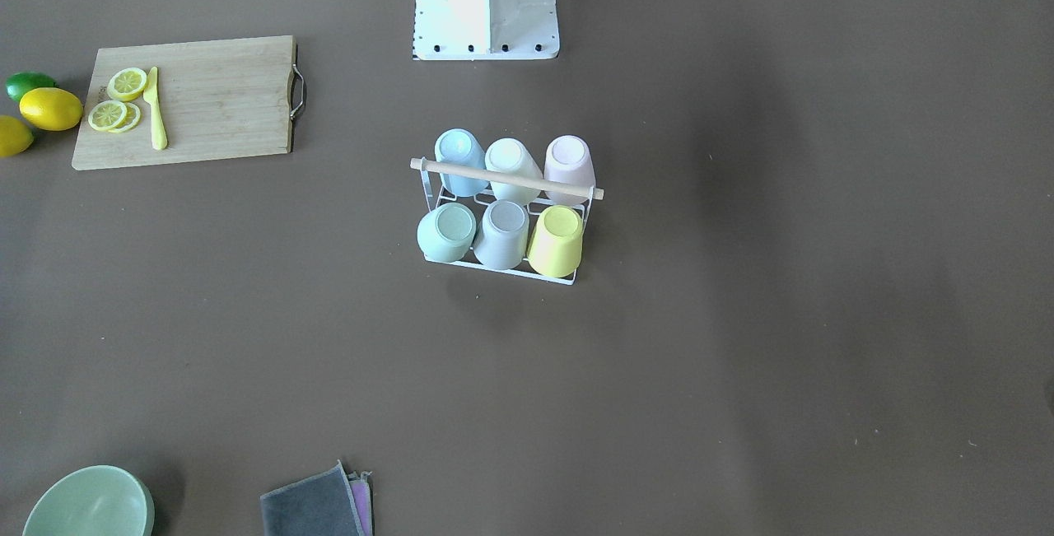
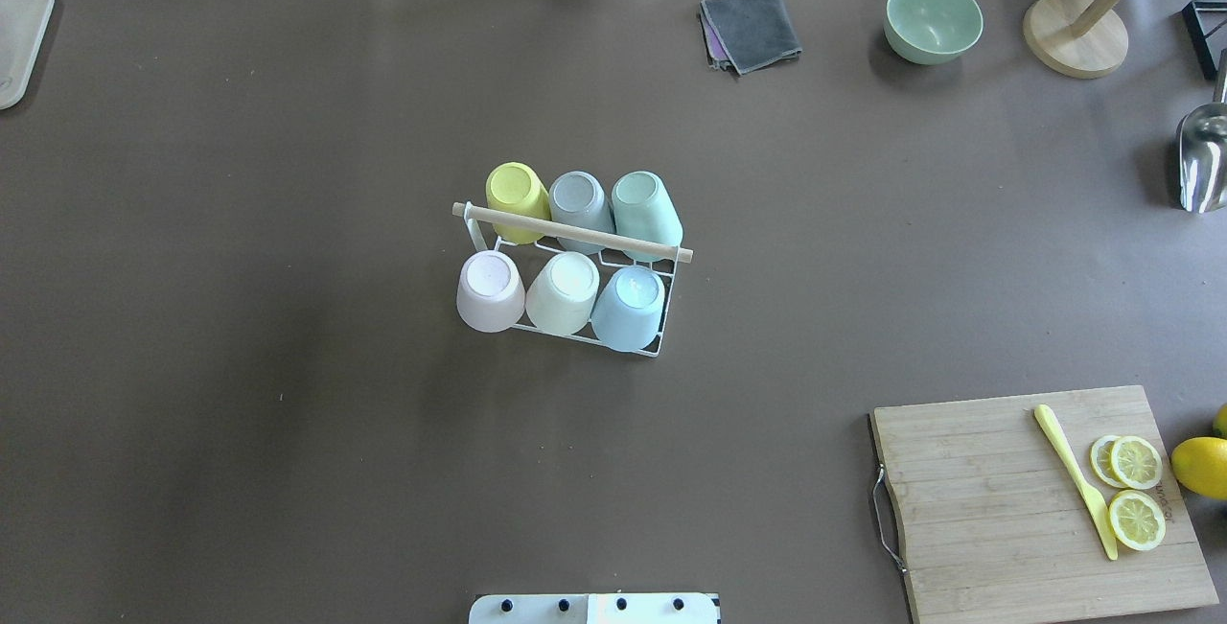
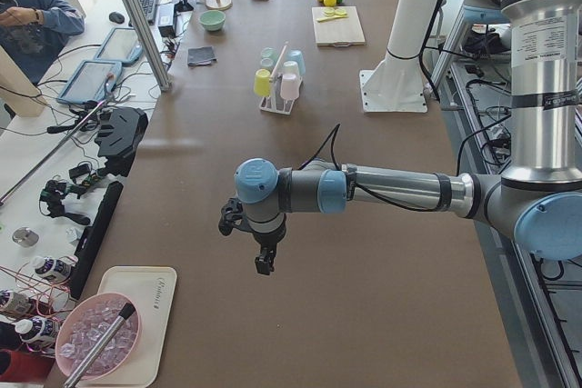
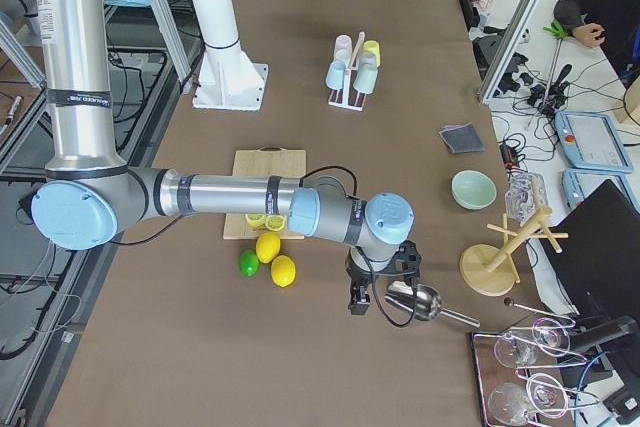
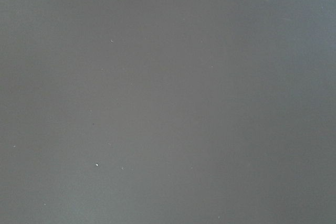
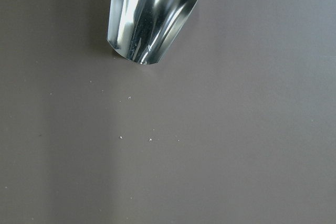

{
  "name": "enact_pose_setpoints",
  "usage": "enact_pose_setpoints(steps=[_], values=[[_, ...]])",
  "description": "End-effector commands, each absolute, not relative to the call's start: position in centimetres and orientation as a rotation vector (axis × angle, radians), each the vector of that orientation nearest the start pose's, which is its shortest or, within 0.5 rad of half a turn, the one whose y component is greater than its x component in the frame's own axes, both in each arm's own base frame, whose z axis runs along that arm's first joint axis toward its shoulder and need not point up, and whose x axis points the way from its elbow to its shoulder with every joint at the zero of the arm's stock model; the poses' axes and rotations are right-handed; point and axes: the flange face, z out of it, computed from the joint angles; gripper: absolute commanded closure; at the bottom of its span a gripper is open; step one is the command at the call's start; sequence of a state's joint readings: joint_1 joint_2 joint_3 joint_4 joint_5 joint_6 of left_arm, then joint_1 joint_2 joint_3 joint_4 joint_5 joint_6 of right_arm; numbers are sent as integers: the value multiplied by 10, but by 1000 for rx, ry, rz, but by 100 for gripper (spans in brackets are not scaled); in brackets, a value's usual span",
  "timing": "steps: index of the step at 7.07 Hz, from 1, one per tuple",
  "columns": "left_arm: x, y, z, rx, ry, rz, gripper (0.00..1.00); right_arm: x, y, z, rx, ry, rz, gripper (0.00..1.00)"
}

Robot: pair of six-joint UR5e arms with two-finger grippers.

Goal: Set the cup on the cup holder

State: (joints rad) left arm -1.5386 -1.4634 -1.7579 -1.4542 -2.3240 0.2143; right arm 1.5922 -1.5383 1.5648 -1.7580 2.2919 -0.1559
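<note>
The cup holder is a white wire rack with a wooden rod handle, standing at the table's middle; it also shows in the overhead view. Several pastel cups sit upside down on its prongs, among them a yellow cup, a pink cup and a blue cup. No cup lies loose on the table. My left gripper hangs over bare table far from the rack, seen only in the exterior left view; I cannot tell whether it is open or closed. My right gripper hangs by a metal scoop; I cannot tell whether it is open or closed.
A cutting board holds lemon slices and a yellow knife, with whole lemons and a lime beside it. A green bowl, a grey cloth, a wooden stand and the scoop lie at the far right.
</note>
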Motion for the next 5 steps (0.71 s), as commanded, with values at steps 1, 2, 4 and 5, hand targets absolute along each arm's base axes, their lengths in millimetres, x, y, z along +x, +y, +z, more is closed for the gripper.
enact_pose_setpoints(steps=[1, 2, 4, 5], values=[[-51, -444, 629, 35, 755, 220, 2, 78, -493, 664, -85, -727, -72, 0], [-51, -444, 629, 35, 755, 220, 2, 78, -493, 665, -86, -727, -71, 0], [-51, -444, 629, 35, 755, 220, 2, 78, -489, 669, -92, -728, -74, 0], [-51, -444, 629, 35, 755, 220, 2, 78, -488, 670, -94, -728, -73, 0]])
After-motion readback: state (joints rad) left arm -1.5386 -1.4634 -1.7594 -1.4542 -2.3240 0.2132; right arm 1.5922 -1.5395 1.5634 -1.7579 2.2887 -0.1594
